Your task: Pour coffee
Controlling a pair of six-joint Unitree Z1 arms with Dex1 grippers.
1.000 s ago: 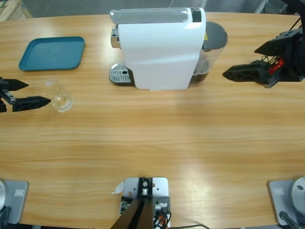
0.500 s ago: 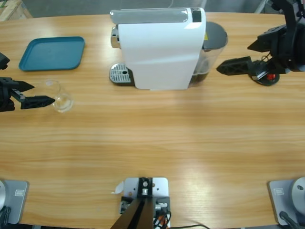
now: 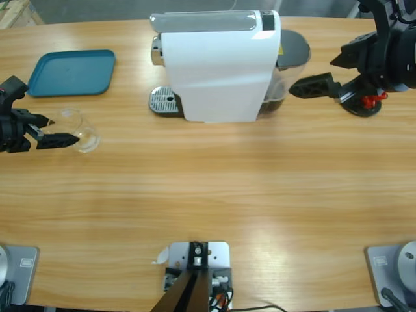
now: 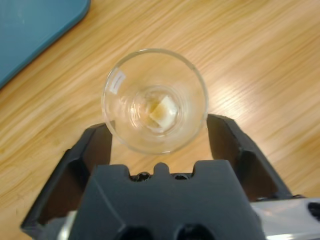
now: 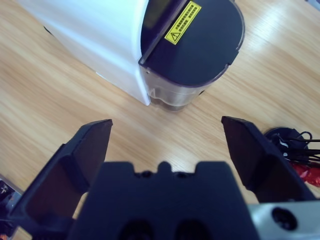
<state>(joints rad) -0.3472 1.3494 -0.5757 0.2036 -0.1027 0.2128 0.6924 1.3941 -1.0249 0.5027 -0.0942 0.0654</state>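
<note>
I have the left gripper (image 4: 159, 134) spread wide, its jaws flanking the empty glass tumbler (image 4: 155, 100) near the worktop's left edge without pinching it, lined up to take it. No coffee shows anywhere; the tumbler holds only a pale speck. My right gripper (image 5: 167, 137) is open too and holds nothing, aimed at the dark water tank (image 5: 192, 42) behind the white coffee machine (image 3: 218, 65), likely steadying or waiting. The teal tray (image 3: 70, 73) sits toward the far left corner.
</note>
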